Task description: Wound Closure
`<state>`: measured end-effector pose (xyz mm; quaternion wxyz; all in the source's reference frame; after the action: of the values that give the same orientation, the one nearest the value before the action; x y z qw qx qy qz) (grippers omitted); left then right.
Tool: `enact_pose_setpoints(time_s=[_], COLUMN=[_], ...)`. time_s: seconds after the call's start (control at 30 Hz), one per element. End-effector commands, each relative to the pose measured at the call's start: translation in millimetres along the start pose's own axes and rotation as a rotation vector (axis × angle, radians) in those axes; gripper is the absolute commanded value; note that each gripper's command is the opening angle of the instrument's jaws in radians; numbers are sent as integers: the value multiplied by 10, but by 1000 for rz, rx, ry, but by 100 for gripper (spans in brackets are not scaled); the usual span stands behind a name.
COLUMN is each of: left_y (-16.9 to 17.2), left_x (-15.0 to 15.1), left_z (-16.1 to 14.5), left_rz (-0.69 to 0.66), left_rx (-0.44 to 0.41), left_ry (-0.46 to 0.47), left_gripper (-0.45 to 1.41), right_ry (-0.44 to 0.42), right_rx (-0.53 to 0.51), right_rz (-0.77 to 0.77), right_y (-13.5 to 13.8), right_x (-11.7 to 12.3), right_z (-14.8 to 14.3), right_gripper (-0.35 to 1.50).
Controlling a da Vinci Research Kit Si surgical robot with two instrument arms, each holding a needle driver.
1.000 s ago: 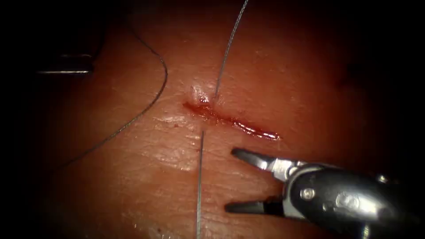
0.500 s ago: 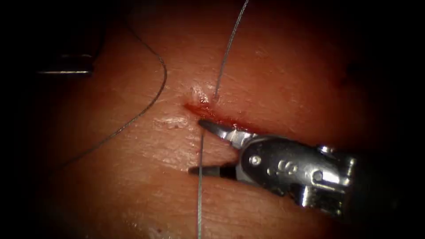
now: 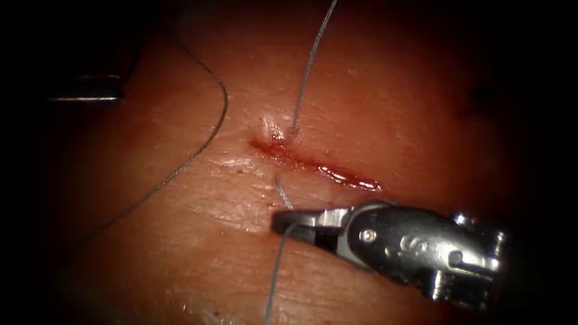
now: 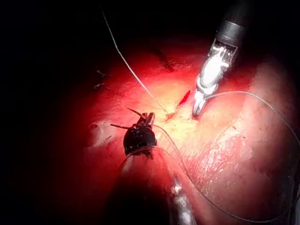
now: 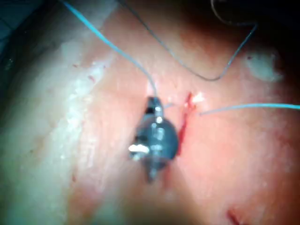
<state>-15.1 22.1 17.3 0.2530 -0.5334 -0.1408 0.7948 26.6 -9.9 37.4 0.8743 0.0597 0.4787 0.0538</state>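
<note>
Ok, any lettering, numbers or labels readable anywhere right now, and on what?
Stamped marks on the silver metal wrist of the right arm's tool: too blurred to read.
No other text.
That tool's jaws are shut on the thin grey thread beside the red cut; the left arm's dark tool is closed, holding the needle.

**The dark patch off to the side**

You can see a dark blue-grey flat surface. It sits in deep shadow, away from the bright light. You cannot tell what it is made of.
</note>
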Motion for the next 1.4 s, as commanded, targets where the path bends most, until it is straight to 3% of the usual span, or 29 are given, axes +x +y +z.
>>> enact_pose_setpoints(time_s=[0.03,0.2,0.37,0.63,0.7,0.77,0.8,0.87,1.07,1.27,1.4], left_y=[-4,-4,-4,-4,-4,-4,-4,-4,-4,-4,-4], left_x=[-1,-1,-1,-1,-1,-1,-1,-1,-1,-2,-2], left_z=[7,7,7,7,7,7,7,7,7,6,6], left_rz=[2,2,2,2,2,2,2,2,2,3,3], left_rx=[0,0,0,0,0,0,0,0,3,2,2], left_ry=[2,2,2,2,2,2,2,2,2,2,2], left_gripper=[-45,-45,-45,-45,-45,-45,-45,-45,-45,-45,-45], right_ry=[2,12,22,28,68,96,100,79,43,26,21], right_rx=[10,43,72,140,155,116,72,-18,-106,-162,-182], right_rz=[-4,-33,-46,-33,-7,3,8,29,74,67,62], right_y=[-7,-42,-80,-98,-97,-91,-87,-68,-2,28,30], right_x=[0,16,38,50,53,53,53,50,32,12,1], right_z=[2,-17,-17,-13,-14,-17,-19,-31,-58,-31,-7], right_gripper=[-35,-35,-35,-35,-35,56,88,120,125,126,131])
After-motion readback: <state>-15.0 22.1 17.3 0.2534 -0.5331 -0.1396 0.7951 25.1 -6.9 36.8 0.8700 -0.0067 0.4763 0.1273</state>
